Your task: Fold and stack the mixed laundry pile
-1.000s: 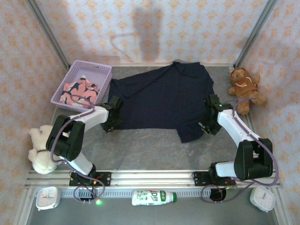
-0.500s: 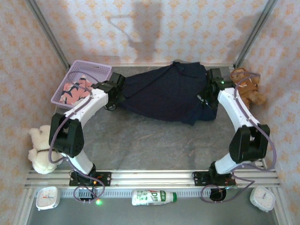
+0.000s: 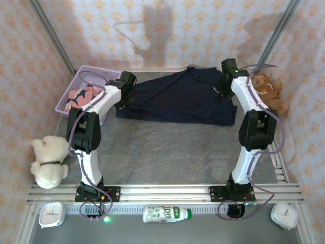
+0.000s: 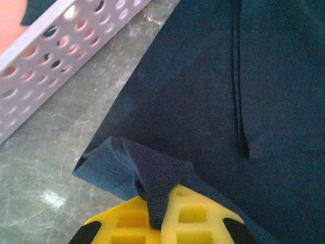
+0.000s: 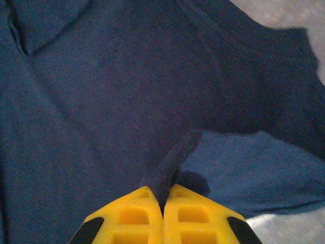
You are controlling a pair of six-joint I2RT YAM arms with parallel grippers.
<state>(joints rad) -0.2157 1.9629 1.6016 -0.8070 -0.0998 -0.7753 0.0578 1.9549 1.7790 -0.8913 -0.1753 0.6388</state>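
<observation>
Both pinches look good: left gripper (image 4: 161,202) is clamped on a bunched corner of the navy garment (image 3: 177,96), and right gripper (image 5: 162,195) is clamped on a thin ridge of the same cloth on its other side. The garment lies doubled over at the back of the desk (image 3: 162,147), running between the lavender basket (image 3: 89,71) and the brown teddy bear (image 3: 266,89). My read: this is the first fold, at the point of laying the carried edge down. To do it well, lower both corners together so the top layer lands flat, and line its edge up with the layer underneath before letting go. The left corner is crumpled at the pads, so pull it gently outward first to take out the slack. Open both jaws at once and lift straight up, otherwise the foam pads may drag the layer back. Keep the left arm off the basket wall, which sits just beside that corner. The salmon shark-print garment (image 3: 81,96) is in the basket, not yet folded.
</observation>
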